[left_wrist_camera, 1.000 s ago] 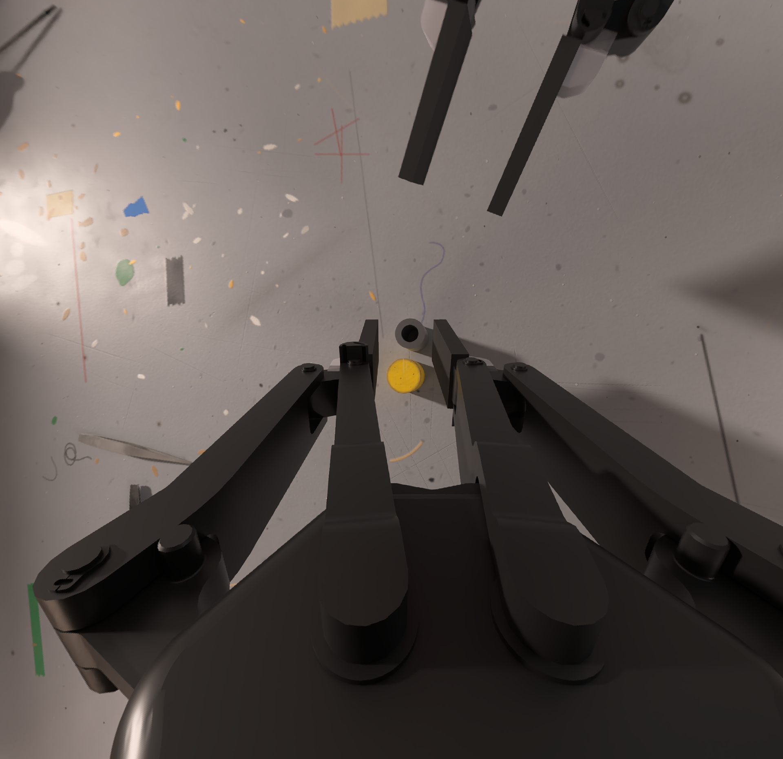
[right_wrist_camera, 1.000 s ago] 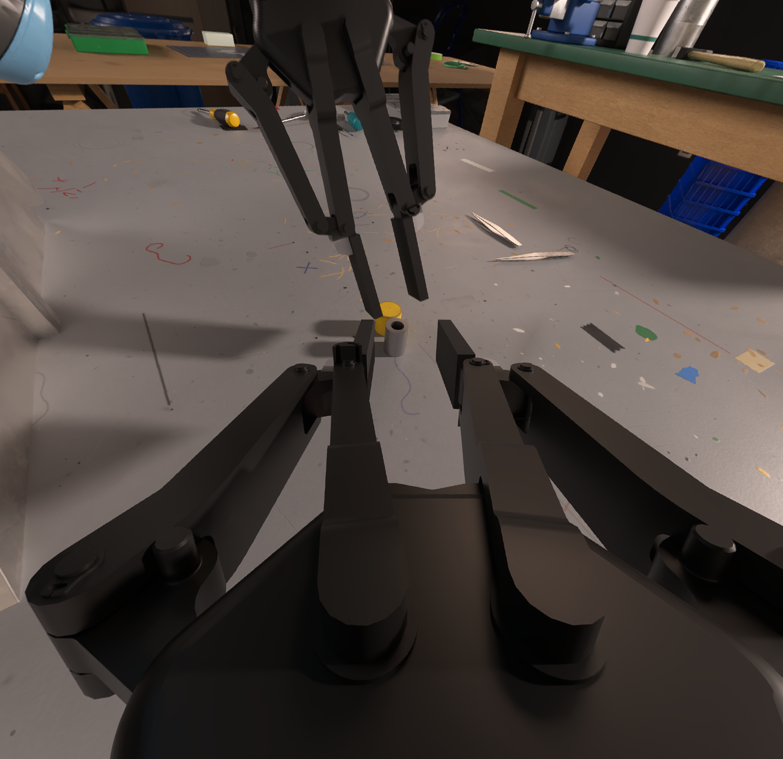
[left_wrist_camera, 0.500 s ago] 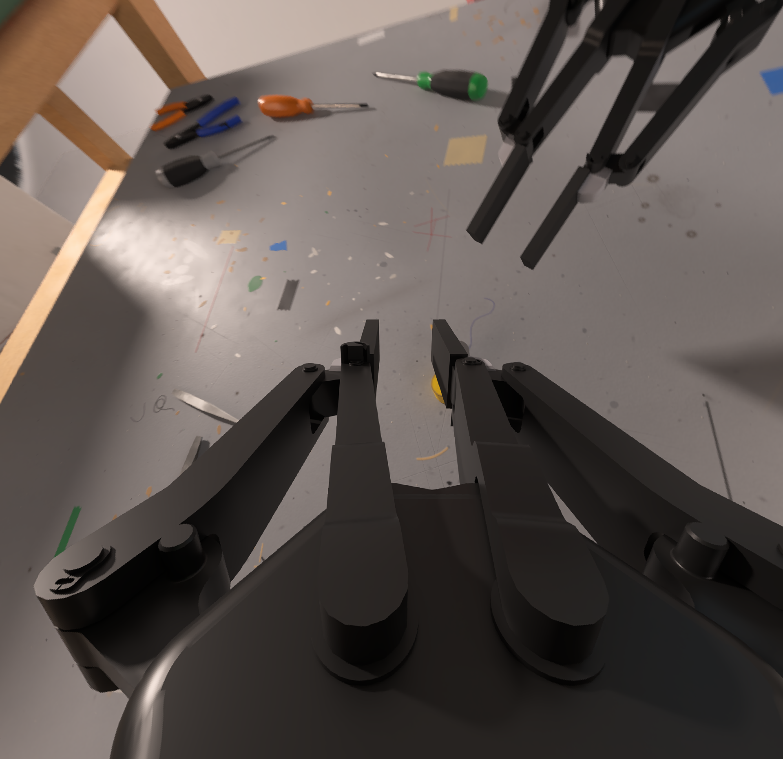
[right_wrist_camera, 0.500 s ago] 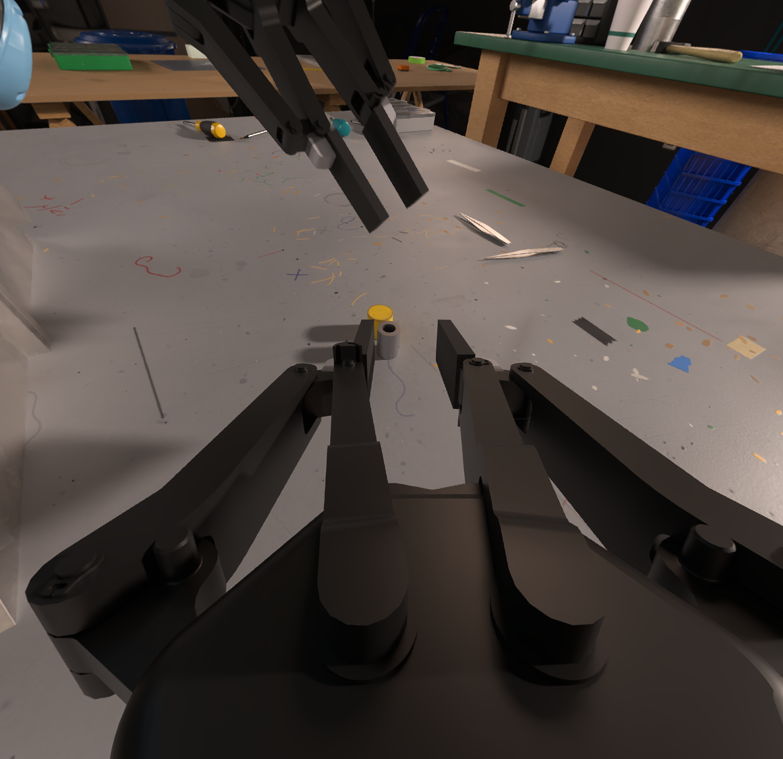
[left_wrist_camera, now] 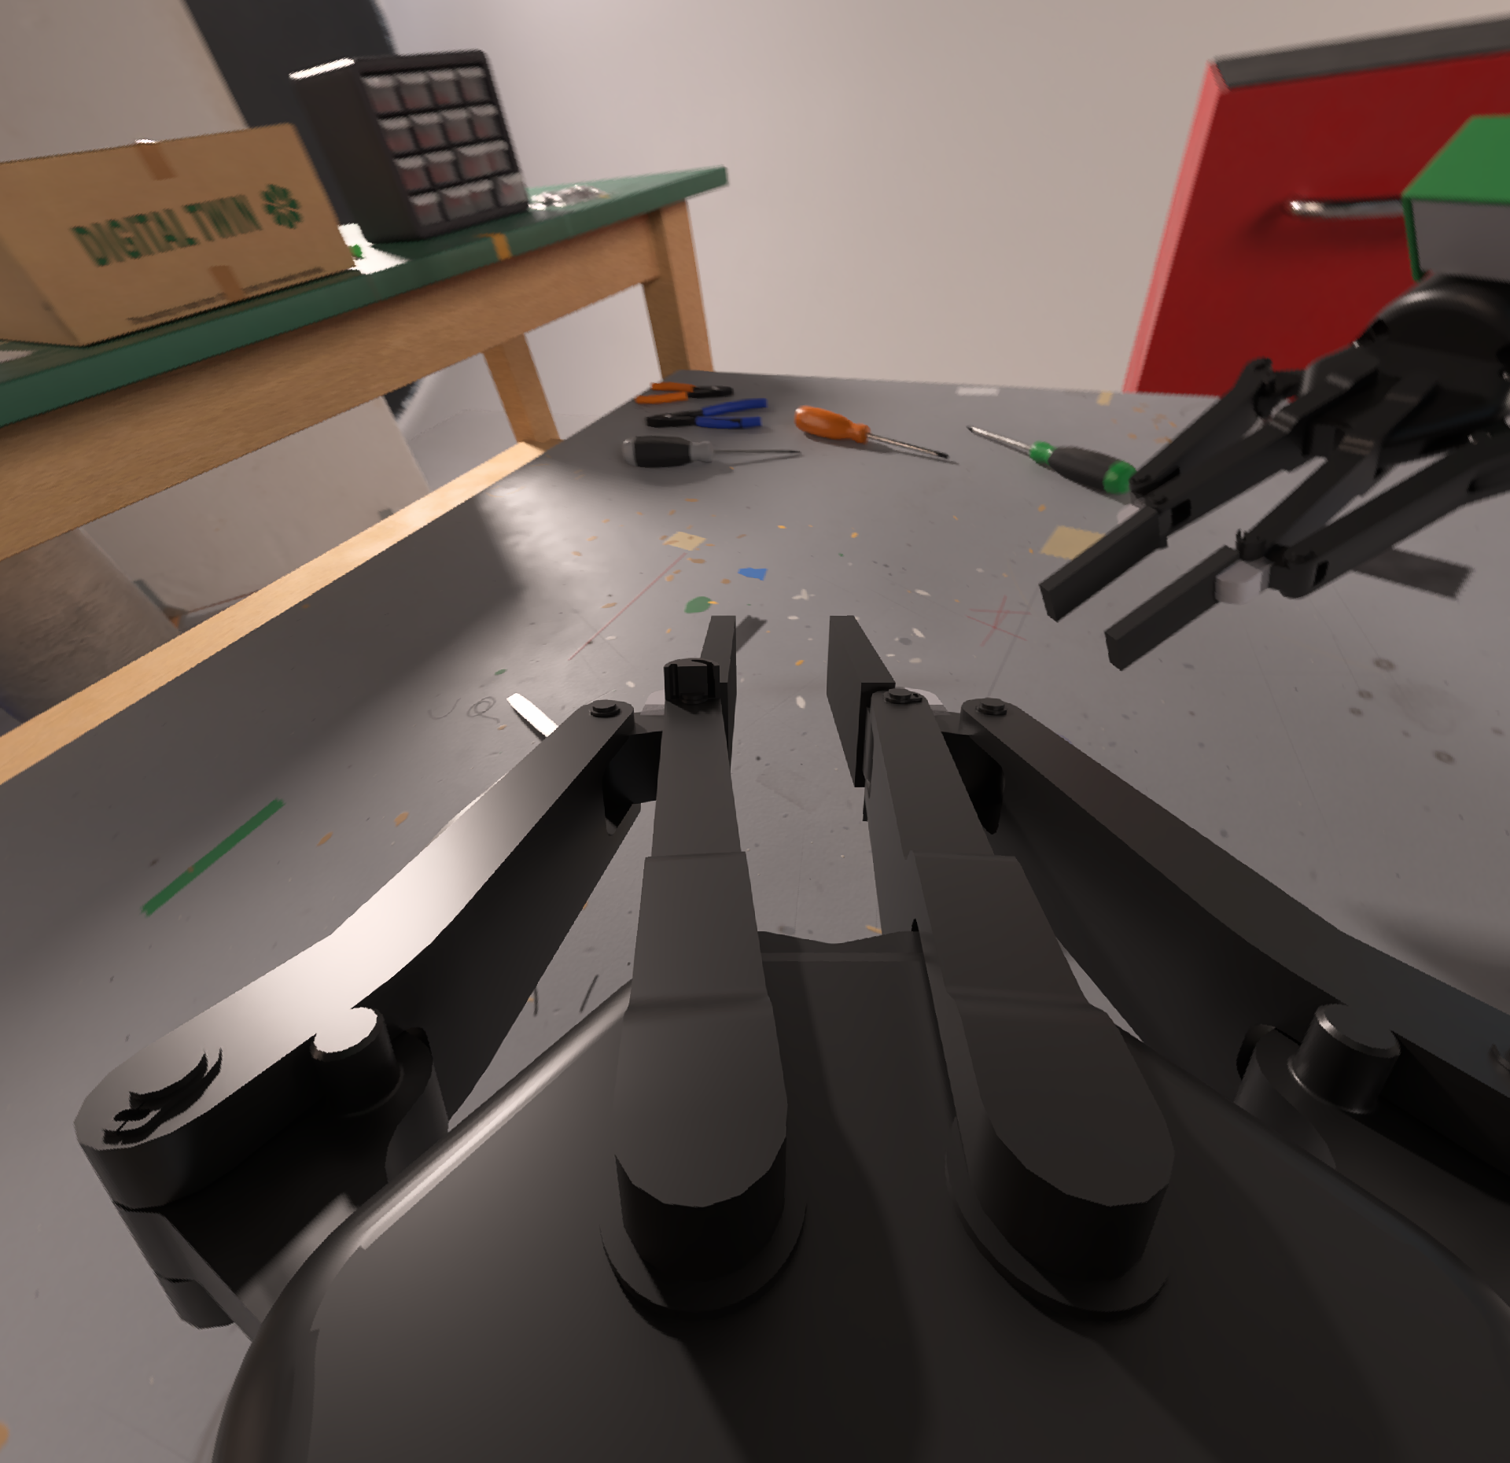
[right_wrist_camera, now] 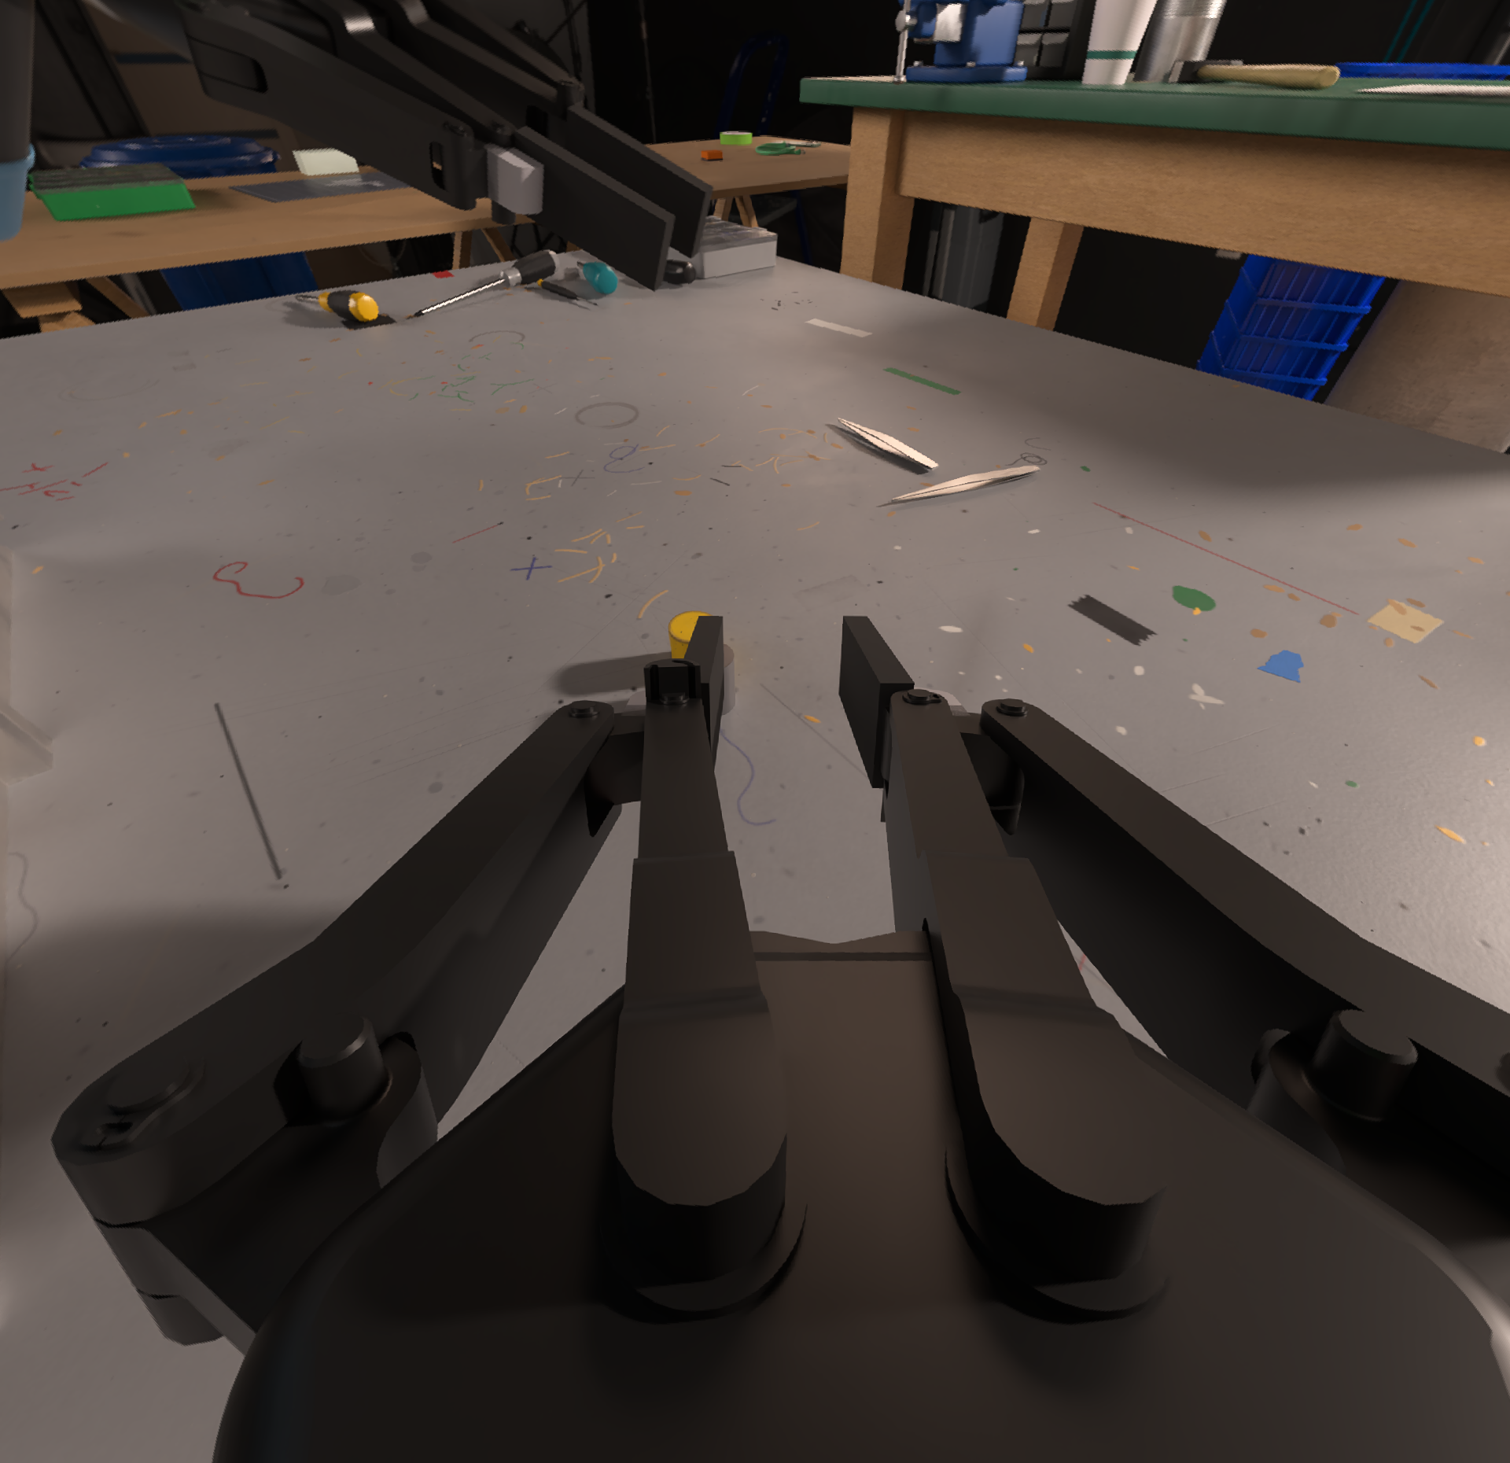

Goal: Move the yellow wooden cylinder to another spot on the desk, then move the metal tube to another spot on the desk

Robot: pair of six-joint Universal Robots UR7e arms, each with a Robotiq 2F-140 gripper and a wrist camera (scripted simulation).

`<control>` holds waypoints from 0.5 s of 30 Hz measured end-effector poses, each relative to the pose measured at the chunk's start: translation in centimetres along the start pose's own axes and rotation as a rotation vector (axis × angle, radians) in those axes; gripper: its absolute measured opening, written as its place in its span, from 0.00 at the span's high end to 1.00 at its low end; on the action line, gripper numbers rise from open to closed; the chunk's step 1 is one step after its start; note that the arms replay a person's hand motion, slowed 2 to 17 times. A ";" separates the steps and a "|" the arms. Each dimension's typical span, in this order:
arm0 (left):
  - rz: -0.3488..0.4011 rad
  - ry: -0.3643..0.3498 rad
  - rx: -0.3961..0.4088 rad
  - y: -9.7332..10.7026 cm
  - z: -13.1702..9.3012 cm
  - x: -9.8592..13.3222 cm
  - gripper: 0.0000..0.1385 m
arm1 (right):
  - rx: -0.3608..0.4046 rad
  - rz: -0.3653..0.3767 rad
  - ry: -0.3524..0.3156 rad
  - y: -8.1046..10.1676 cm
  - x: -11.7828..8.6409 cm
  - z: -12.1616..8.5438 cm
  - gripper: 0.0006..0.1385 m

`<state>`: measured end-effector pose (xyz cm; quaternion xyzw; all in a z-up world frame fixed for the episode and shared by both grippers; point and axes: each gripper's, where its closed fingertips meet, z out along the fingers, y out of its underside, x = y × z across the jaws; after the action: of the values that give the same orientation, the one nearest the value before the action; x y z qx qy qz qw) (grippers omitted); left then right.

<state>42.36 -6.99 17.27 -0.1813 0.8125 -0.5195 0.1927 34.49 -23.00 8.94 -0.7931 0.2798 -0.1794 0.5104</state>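
Note:
The yellow wooden cylinder [right_wrist_camera: 681,631] stands on the grey desk [right_wrist_camera: 408,688], partly hidden behind the left finger of my right gripper [right_wrist_camera: 780,647]. That gripper is open and empty, low over the desk. The metal tube lies right beside the cylinder and is almost wholly hidden behind the same finger. My left gripper [left_wrist_camera: 780,647] is open and empty, raised well above the desk; it also shows in the right wrist view [right_wrist_camera: 678,251], high and beyond the cylinder. The right gripper also shows in the left wrist view [left_wrist_camera: 1091,623]. Neither the cylinder nor the tube shows in the left wrist view.
Screwdrivers [left_wrist_camera: 850,435] and pliers [left_wrist_camera: 711,419] lie at the desk's far end. Two pale tweezers [right_wrist_camera: 964,484] lie on the desk to the right of the cylinder. A wooden bench with a green top [left_wrist_camera: 490,231] stands at the left, a red cabinet [left_wrist_camera: 1307,222] behind.
My left gripper has risen from around the yellow cylinder and tilted up, left open. The cylinder stays on the desk. The right gripper has shifted slightly, so its finger now covers the tube.

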 end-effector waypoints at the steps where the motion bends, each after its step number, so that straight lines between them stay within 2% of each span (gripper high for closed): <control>1: -0.023 -0.015 0.015 0.1 -0.3 -0.5 0.78 | 0.002 0.005 0.004 -0.1 0.1 0.1 0.72; 9: -0.190 -0.104 0.072 1.8 -1.9 -3.4 0.79 | 0.014 0.037 0.036 -1.0 1.3 0.6 0.74; 15: -0.295 -0.107 0.084 3.2 -2.2 -4.0 0.78 | 0.021 0.072 0.056 -1.9 2.4 1.0 0.75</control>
<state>44.41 -2.07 15.69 -0.3177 0.7431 -0.5654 0.1647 37.42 -23.17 10.30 -0.7718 0.3203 -0.1861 0.5168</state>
